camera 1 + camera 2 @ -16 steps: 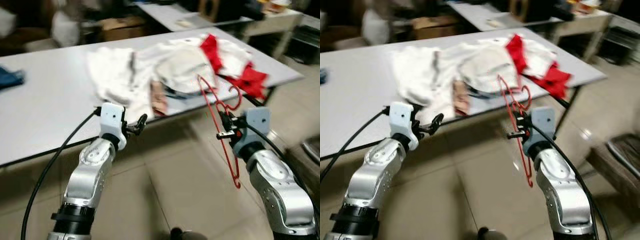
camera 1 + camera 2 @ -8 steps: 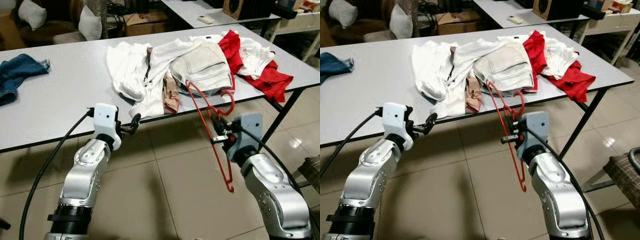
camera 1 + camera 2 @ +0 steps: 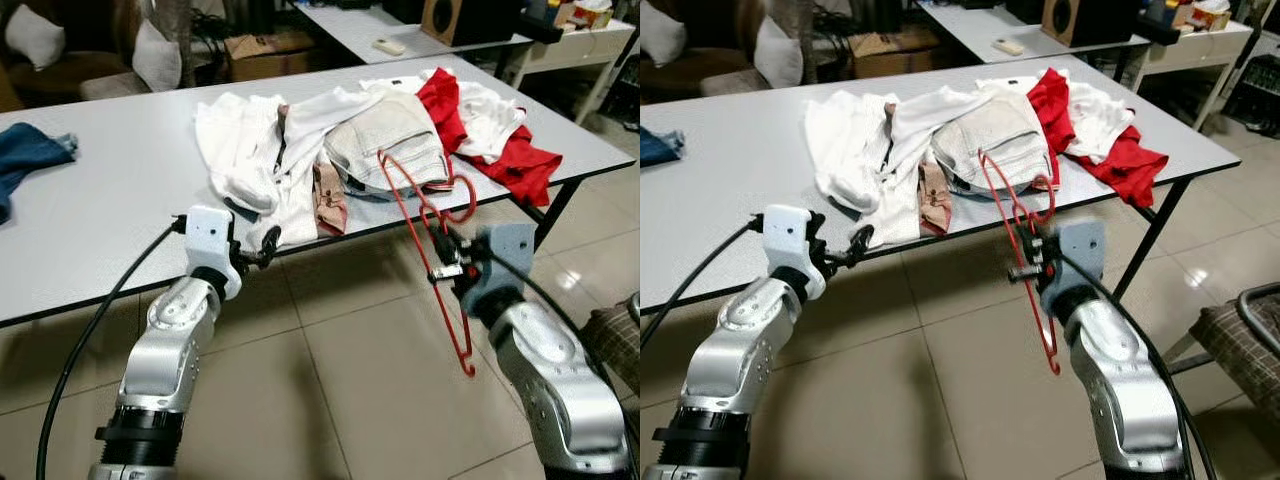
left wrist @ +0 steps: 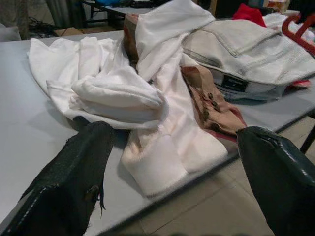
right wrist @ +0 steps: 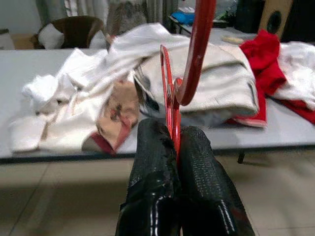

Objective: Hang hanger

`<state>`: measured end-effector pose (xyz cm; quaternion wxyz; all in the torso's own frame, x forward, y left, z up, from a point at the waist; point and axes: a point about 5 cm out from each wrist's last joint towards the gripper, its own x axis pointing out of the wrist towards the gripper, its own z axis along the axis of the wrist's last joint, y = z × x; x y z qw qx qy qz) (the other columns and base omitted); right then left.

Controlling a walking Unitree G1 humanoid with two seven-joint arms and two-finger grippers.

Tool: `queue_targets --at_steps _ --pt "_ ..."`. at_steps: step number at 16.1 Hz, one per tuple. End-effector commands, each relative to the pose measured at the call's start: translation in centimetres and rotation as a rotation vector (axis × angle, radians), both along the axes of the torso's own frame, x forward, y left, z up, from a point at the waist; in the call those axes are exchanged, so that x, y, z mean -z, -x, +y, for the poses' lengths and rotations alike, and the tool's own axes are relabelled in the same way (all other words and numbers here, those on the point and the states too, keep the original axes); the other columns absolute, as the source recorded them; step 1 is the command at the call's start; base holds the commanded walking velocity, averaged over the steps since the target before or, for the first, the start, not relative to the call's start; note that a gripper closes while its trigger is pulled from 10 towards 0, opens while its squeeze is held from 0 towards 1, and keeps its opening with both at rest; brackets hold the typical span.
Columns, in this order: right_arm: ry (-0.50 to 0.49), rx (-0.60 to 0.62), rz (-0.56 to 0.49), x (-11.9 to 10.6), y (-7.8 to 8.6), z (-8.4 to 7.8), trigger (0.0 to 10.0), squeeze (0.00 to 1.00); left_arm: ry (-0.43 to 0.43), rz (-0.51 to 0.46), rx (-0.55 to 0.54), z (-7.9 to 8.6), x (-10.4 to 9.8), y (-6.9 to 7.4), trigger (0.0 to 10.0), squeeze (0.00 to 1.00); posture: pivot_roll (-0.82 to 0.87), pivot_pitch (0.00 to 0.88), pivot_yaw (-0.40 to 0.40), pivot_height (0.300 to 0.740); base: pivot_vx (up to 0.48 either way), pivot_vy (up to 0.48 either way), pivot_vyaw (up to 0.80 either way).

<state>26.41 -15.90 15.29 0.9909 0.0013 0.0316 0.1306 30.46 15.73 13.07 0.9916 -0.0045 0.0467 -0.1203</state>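
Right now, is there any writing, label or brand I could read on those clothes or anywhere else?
None can be read.
Dark waistband label on the pale jeans: too blurred to read.
Red hanger in the right gripper: no writing.
White garments: no print visible.

Red hanger [image 3: 440,262], white clothes [image 3: 255,150] (grey table [image 3: 100,210])

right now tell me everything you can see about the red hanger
The red hanger looks like thin wire or plastic-coated rod, with a curled hook at its top and a triangular frame. The right gripper holds it, jaws shut on the frame just below the hook. It hangs tilted in the air in front of the table edge, one corner toward the pile of clothes, the other down toward the floor. Only the gripper touches it.
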Motion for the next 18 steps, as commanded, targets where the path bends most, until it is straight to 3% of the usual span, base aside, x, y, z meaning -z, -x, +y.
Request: queue_targets --at_steps 1,3,6,7,11,15,18 --pt "0.003 -0.032 -0.005 0.0 0.1 0.2 10.0 0.0 0.008 -0.009 -0.02 0.5 -0.2 0.0 10.0 0.0 -0.1 0.0 0.016 0.74 0.334 0.0 0.0" --pt "-0.005 -0.011 -0.001 0.2 0.1 0.0 10.0 0.0 0.003 0.004 0.005 0.1 0.3 0.2 10.0 0.0 -0.1 0.0 0.024 0.74 0.337 0.0 0.0" --pt "-0.024 0.002 -0.008 -0.1 -0.4 0.6 10.0 0.0 0.0 -0.02 0.0 0.4 -0.6 -0.5 10.0 0.0 -0.1 0.0 0.011 0.74 0.337 0.0 0.0" --pt "-0.011 -0.049 -0.014 -0.1 -0.1 0.9 10.0 0.0 0.006 -0.011 -0.024 0.8 -0.3 -0.3 10.0 0.0 -0.1 0.0 0.019 0.74 0.337 0.0 0.0" --pt "-0.012 -0.013 -0.02 0.0 -0.3 0.4 10.0 0.0 0.004 -0.005 0.016 0.1 -0.3 -0.4 10.0 0.0 -0.11 0.0 0.026 0.74 0.338 0.0 0.0" --pt "0.015 -0.029 -0.021 0.0 0.0 0.4 10.0 0.0 0.013 0.005 0.006 0.2 0.1 -0.3 10.0 0.0 -0.12 0.0 0.031 0.74 0.337 0.0 0.0" --pt "0.108 -0.022 -0.031 0.0 -0.4 0.1 10.0 0.0 0.013 -0.006 0.012 0.0 -0.2 -0.6 10.0 0.0 -0.11 0.0 0.024 0.74 0.339 0.0 0.0"
